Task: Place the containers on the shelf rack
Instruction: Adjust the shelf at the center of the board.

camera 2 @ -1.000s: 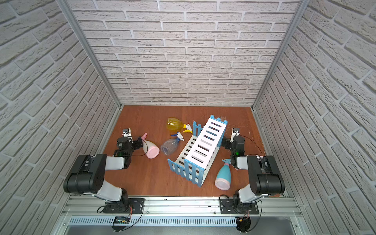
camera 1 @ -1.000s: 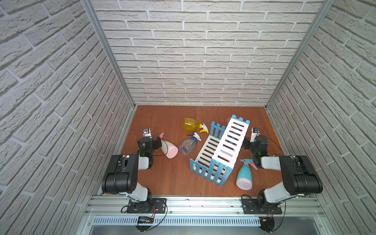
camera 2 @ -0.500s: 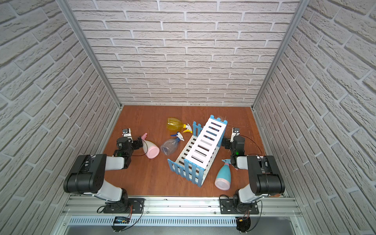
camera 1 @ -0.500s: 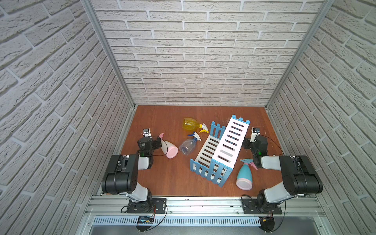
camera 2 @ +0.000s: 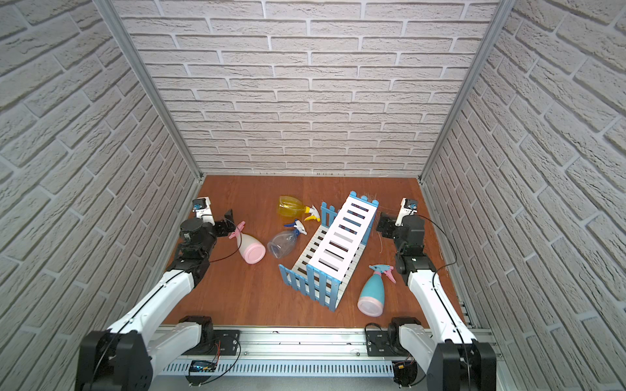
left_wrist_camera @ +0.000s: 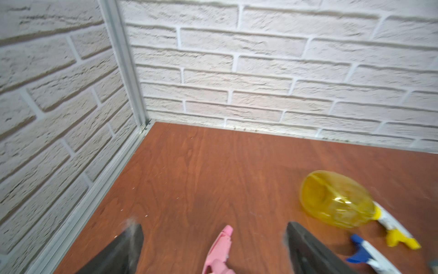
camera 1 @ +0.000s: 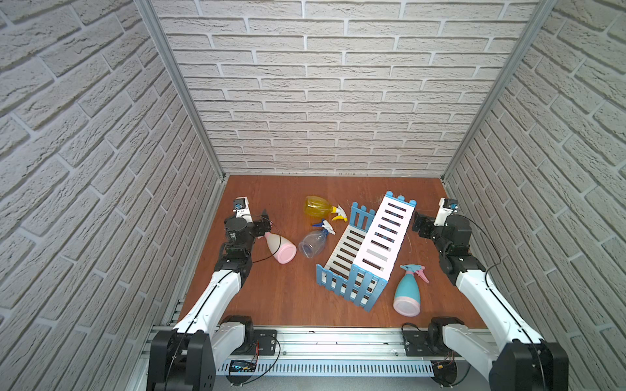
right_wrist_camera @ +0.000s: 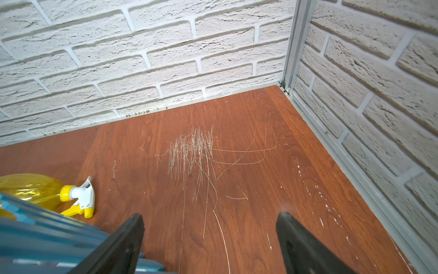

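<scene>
Upon the red-brown wooden tabletop (camera 1: 271, 298) the cream-white plastic spray bottle with pink base (camera 1: 279, 245) is found lying on its side. It is judged light, stiff and slippery, best taken at the neck. Its pink trigger (left_wrist_camera: 221, 246) is seen between the spread jaws of the left gripper (left_wrist_camera: 213, 227). The right gripper (right_wrist_camera: 210, 217) is likewise spread, empty.

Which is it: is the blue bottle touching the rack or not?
Apart. Both top views show a strip of bare floor between the blue bottle and the rack.
</scene>
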Motion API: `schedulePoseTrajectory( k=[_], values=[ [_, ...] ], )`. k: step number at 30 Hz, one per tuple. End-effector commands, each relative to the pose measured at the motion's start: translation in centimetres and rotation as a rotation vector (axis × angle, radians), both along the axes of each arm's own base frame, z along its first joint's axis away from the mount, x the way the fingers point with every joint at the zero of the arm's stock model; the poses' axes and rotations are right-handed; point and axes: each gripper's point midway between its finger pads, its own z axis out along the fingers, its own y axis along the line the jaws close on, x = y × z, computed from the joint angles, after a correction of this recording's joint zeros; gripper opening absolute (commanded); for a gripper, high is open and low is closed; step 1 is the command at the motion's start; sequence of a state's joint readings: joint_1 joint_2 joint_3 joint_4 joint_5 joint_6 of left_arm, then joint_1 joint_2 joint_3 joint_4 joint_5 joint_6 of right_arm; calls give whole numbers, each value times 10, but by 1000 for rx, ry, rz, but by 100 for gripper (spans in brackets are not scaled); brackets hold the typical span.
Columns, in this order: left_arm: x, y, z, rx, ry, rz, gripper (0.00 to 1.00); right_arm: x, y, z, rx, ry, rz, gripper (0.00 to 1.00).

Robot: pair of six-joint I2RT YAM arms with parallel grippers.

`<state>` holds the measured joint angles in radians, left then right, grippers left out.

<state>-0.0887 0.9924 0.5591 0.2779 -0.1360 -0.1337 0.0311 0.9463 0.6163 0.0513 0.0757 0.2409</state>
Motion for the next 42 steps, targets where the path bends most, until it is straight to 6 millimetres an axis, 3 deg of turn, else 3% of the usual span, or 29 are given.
schedulePoseTrajectory(
  k=[1,4,7,11,17,29,38,42],
  values=[
    [-10,-43,-7,-6,106,-117,98,-26,7,-29,75,158,8,85],
    [-19,-91,-8,10,162,-267,98,-38,18,-40,132,190,48,79],
    [-29,-126,-12,-21,225,-397,98,-47,36,-47,205,190,124,73],
    [-43,-161,-23,-92,324,-556,98,-48,60,-57,285,174,224,65],
    [-61,-198,-41,-129,422,-729,98,-24,85,-50,328,115,310,55],
    [-74,-238,-60,-167,491,-879,94,52,105,-30,233,43,359,47],
    [-77,-279,-71,-133,529,-975,94,139,141,-19,173,55,491,47],
    [-74,-291,-71,-125,514,-984,94,174,163,-33,188,81,563,46]
  ],
)
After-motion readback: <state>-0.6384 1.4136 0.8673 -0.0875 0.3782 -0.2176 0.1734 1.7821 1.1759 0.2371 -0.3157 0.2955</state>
